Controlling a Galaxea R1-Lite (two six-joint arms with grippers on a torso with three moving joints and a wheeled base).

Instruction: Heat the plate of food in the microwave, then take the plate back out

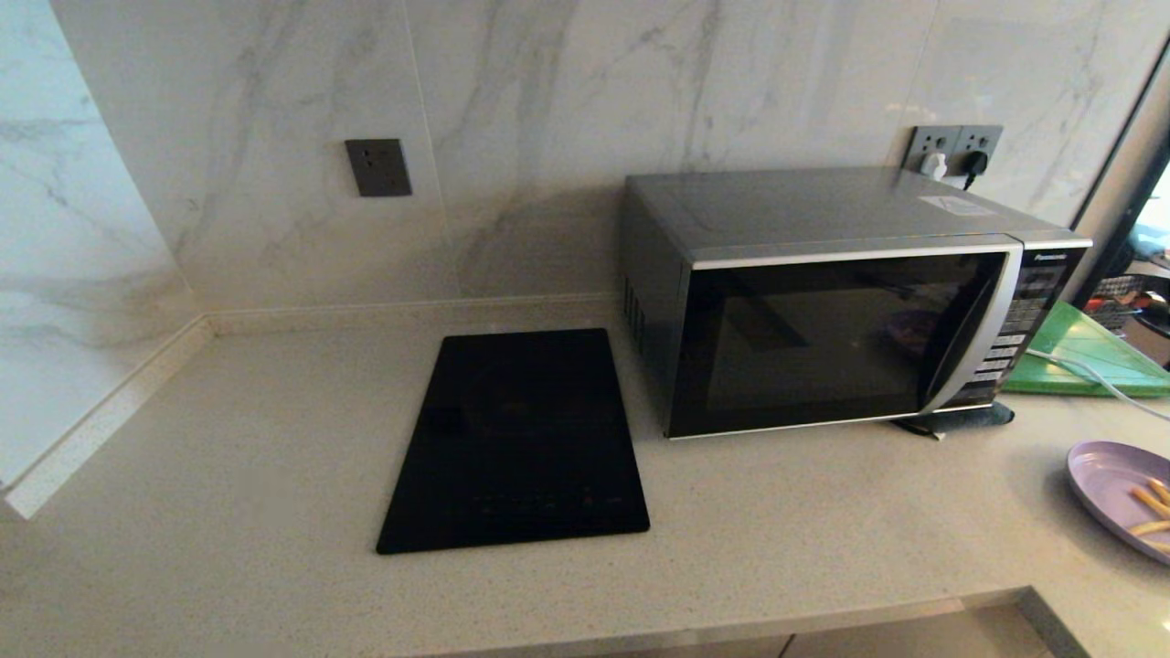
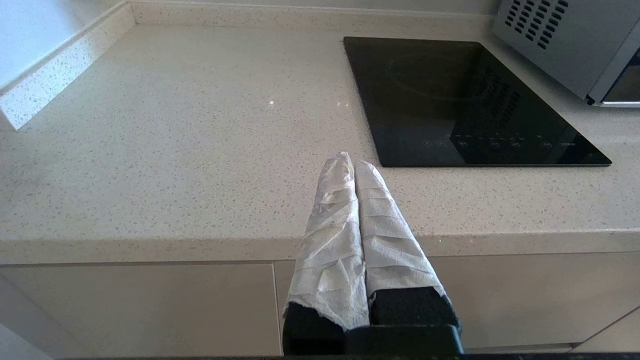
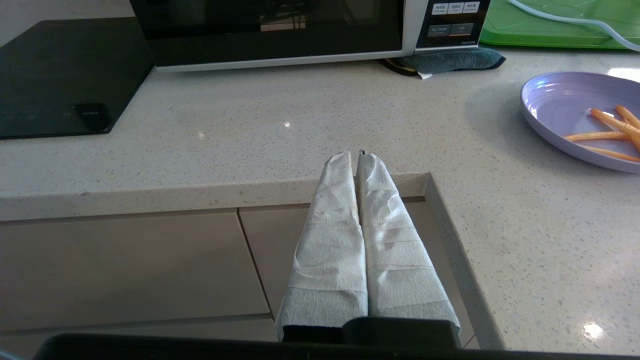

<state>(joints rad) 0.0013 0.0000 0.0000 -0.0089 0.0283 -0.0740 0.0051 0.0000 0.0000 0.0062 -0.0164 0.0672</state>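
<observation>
The silver-grey microwave (image 1: 841,297) stands at the back right of the counter with its dark glass door closed; its lower front edge (image 3: 280,45) shows in the right wrist view. The lavender plate of food (image 1: 1120,493) lies on the counter at the far right, with a few orange sticks on it (image 3: 580,115). My right gripper (image 3: 354,156) is shut and empty, hanging in front of the counter's edge, well short of the plate. My left gripper (image 2: 350,162) is shut and empty too, in front of the counter's edge near the cooktop. Neither arm shows in the head view.
A flat black cooktop (image 1: 516,439) lies left of the microwave. A green board (image 1: 1088,356) with a white cable across it sits right of the microwave. A dark cloth (image 3: 450,59) lies under the microwave's front right corner. The counter steps back in a notch (image 3: 440,200) by my right gripper.
</observation>
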